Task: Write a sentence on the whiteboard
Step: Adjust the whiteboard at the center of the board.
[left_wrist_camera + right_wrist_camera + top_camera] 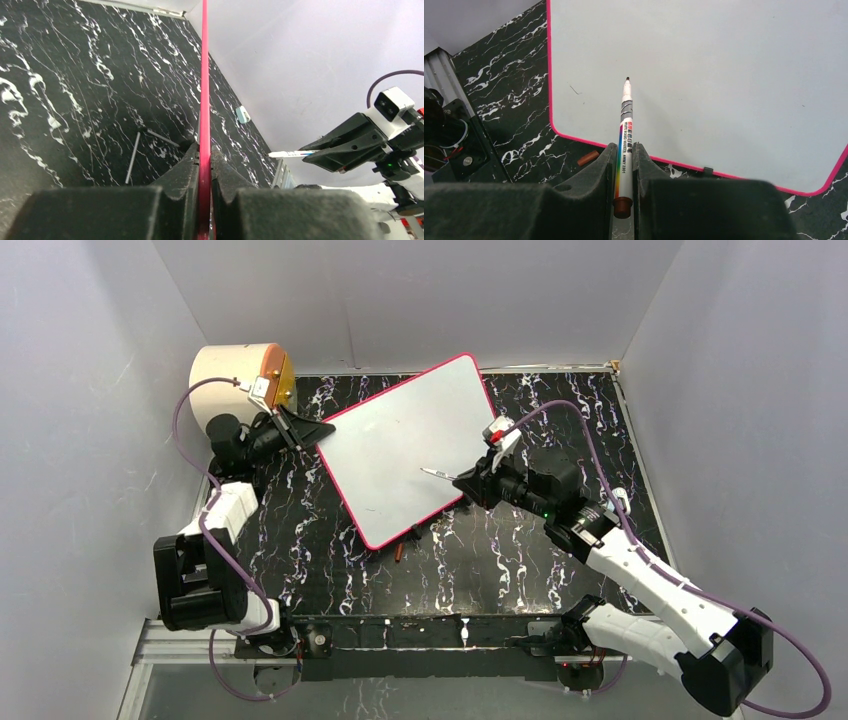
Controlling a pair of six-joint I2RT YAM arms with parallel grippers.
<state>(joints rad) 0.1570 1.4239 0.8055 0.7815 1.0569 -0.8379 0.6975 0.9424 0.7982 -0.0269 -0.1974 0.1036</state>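
One whiteboard point(400, 440), one marker point(625, 145), one loose brown cap point(588, 158), one cream cylinder with an orange face point(235, 375), and two arms, each with its own pincer.

The whiteboard is held up over the black marbled table point(520, 570), turned at a slant to the table's edges. Its far corner reaches almost to the back wall, and its near corner points toward the arm bases. The cylinder stands just past the board's left corner, so that side is crowded. The cap lies on the table just off the board's near edge. To the right of the board and on its near side the dark tabletop lies open – the widest free room is there.

The left gripper point(204, 150) is closed tight on the board's left corner, with the pink rim pinched edge-on between its two fingers. The right gripper point(624, 147) is clamped on the marker's barrel near its brown tail end and reaches in over the board's right edge. The dark tip points out over the white face – whether it touches the surface cannot be told.

The board is a white rectangle with rounded corners and a thin pink-red rim, and a small black clip point(708, 170) sits on its near edge. Its face shows plain white, with one faint short dark stroke point(572, 89) near the edge left of the marker tip.
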